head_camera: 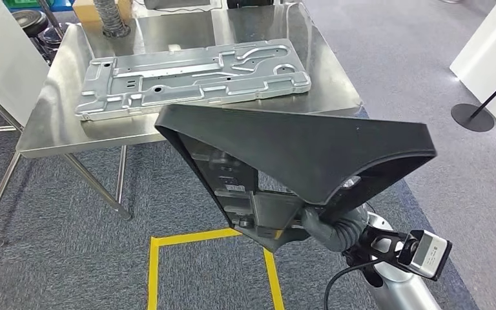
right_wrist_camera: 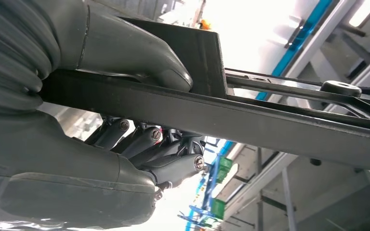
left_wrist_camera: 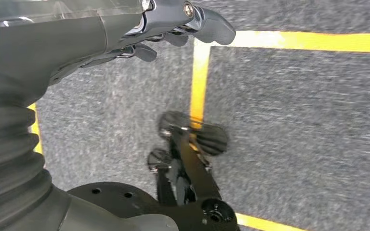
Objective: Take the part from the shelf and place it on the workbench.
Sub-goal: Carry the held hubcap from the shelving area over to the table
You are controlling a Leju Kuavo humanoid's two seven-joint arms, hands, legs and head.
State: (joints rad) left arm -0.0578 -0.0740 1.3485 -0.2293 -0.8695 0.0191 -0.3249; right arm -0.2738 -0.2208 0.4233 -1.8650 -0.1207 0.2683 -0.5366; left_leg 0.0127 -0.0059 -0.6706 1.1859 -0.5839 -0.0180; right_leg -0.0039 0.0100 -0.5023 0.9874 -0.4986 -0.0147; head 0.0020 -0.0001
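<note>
Head view: black part (head_camera: 310, 152) in R hand (head_camera: 326, 226), near workbench (head_camera: 51, 123).

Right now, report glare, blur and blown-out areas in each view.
Head view: sharp, soft reflections on the steel workbench. Left wrist view: carpet smeared by motion blur, left hand fairly crisp. Right wrist view: background blown out white, black part and right hand dark against it.

Head cam looks down over the right hand (head_camera: 326, 223) toward the workbench (head_camera: 58, 84). Right wrist cam sits tight behind that hand, facing upward; left wrist cam faces carpet past the left hand (left_wrist_camera: 173, 24).
</note>
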